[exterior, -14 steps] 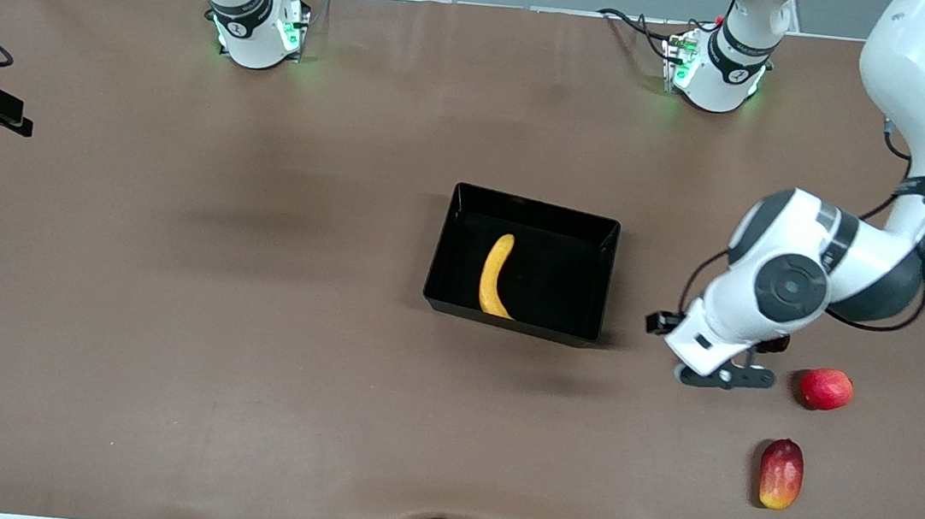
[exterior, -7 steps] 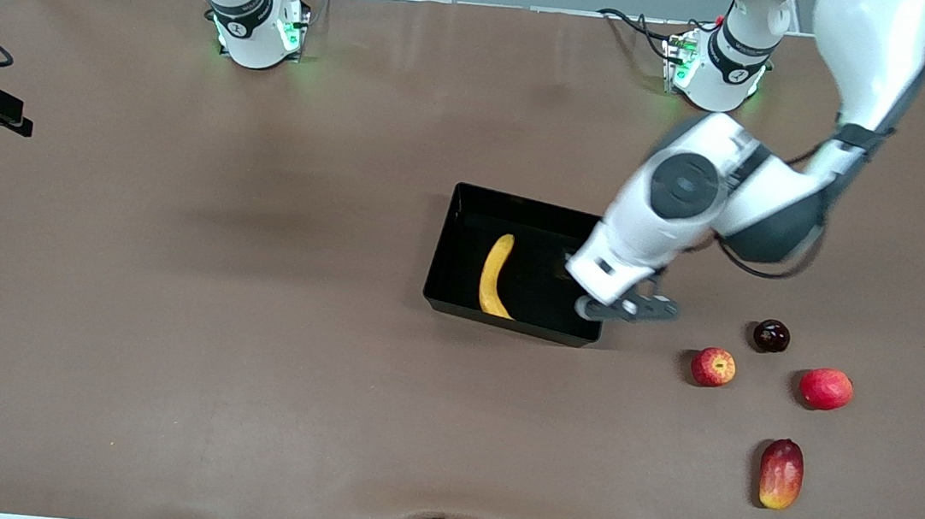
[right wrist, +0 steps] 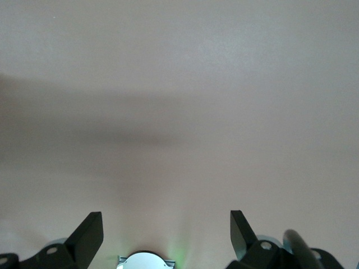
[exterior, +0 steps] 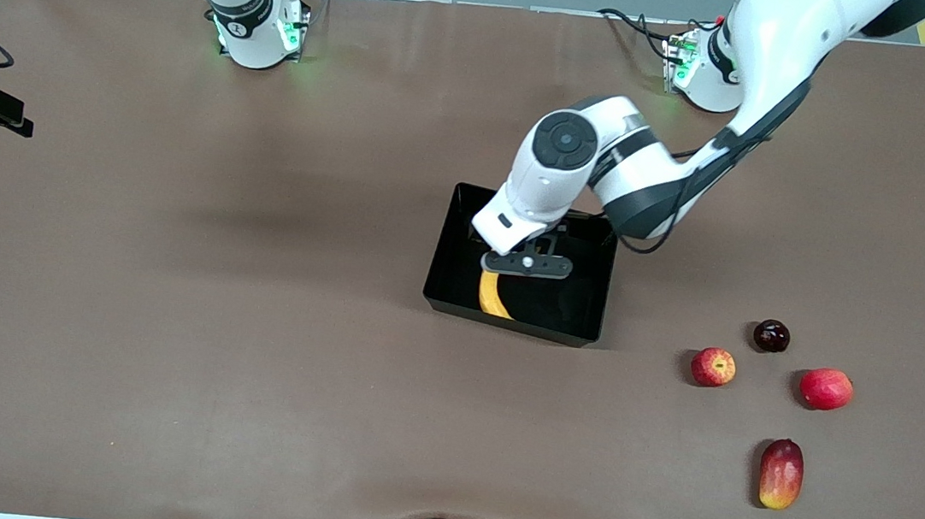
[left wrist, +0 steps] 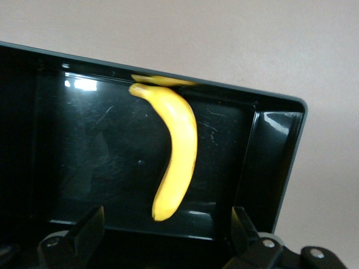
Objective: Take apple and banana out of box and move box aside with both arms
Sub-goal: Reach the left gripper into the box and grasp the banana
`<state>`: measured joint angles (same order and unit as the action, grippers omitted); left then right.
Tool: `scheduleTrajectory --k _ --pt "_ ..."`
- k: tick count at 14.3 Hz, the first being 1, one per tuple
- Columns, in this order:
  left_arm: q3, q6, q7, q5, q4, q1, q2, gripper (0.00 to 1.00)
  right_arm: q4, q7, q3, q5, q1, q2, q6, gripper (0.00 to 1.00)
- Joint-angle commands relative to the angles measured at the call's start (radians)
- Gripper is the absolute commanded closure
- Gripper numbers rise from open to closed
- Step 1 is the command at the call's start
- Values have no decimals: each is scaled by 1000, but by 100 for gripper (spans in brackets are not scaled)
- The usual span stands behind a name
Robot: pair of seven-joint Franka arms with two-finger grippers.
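Note:
The black box (exterior: 558,331) stands mid-table with the yellow banana (exterior: 492,297) lying in it. My left gripper (exterior: 527,266) hangs over the box, above the banana, open and empty. In the left wrist view the banana (left wrist: 178,148) lies on the box's floor near one glossy wall (left wrist: 269,162), and my left gripper (left wrist: 166,214) has its fingers spread wide. The small red apple with yellow streaks (exterior: 712,367) lies on the table toward the left arm's end, apart from the box. My right gripper (right wrist: 165,218) is open and empty over bare table, at the left edge of the front view.
Three other fruits lie by the apple: a dark plum (exterior: 771,336), a red round fruit (exterior: 825,389) and a red-yellow mango (exterior: 780,473), nearest the front camera. The right arm's base (exterior: 255,27) and the left arm's base (exterior: 710,66) stand along the table's back edge.
My left arm swung from over the apple across to over the box, with its gripper empty. The apple came into sight and stays on the table. The banana has not moved.

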<state>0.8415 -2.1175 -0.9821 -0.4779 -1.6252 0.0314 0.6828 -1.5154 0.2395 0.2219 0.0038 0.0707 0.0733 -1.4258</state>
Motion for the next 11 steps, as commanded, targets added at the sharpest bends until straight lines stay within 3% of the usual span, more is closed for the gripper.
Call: scheduleTrajectory --k 1,4,8,11 --pt "-1 -35 -9 -56 8 18 58 0 17 -11 -9 12 -15 9 11 0" --pt "-38 -64 -23 -120 5 56 110 0 21 -41 -9 13 -3 9 10 0" --pt "-142 -157 -35 -122 5 154 129 0 21 -59 -10 16 1 9 10 0" --pt "-157 -197 -35 -123 4 171 162 0 23 -60 -12 18 3 9 8 0"
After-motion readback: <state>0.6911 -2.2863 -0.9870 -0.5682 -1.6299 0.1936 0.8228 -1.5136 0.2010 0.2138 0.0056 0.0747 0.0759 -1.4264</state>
